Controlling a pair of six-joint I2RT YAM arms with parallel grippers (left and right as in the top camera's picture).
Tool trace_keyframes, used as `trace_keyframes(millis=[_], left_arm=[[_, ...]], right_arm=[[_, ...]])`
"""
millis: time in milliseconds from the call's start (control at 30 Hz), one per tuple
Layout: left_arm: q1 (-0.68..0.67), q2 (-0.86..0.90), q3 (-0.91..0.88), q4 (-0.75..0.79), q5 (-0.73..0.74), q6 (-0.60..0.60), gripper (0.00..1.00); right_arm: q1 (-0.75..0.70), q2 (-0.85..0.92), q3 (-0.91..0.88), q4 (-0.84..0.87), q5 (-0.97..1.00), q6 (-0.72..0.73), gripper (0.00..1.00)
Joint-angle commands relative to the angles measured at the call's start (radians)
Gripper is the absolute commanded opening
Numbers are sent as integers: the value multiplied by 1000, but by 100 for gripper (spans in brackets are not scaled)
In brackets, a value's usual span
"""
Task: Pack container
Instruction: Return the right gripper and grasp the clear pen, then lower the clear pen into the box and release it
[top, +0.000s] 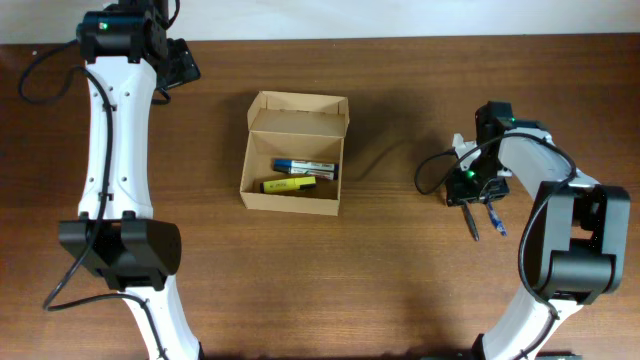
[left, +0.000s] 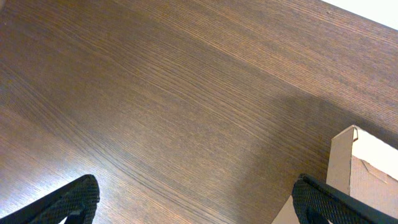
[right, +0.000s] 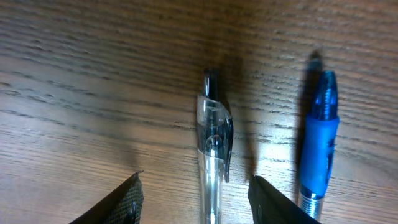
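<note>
The container (top: 290, 203) is a tan cardboard box at the table's middle, its flap lid standing open at the back. A blue marker (top: 306, 166) and a yellow highlighter (top: 289, 185) lie inside it. At the right, my right gripper (top: 468, 200) is low over a clear pen (top: 471, 222) and a blue pen (top: 496, 218). In the right wrist view the gripper (right: 196, 180) is open and straddles the clear pen (right: 211, 143) with a gap on each side; the blue pen (right: 318, 149) lies outside the right finger. My left gripper (top: 185, 62) hangs open at the back left, holding nothing.
The left wrist view has bare wood between the wide-spread fingers (left: 74, 202), with a corner of the container (left: 367, 168) at the lower right. A black cable (top: 432, 172) loops beside the right arm. The table's far edge runs along the top.
</note>
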Motion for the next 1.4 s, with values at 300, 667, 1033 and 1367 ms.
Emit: trace_keyframes(millis=[300,667,1033,1367], left_arm=[[2,1,16,-1,-11,12,100],[2,1,16,-1,-11,12,100],[2,1,16,-1,-11,12,100],[2,1,16,-1,-11,12,100]], right_arm=[[6,17,-28,19,63,-9,16],[126,-12,363,-196,-90,-3,4],[553,-14,1027,-262,-101,-293,4],[795,182,921,-270,11,-579,4]])
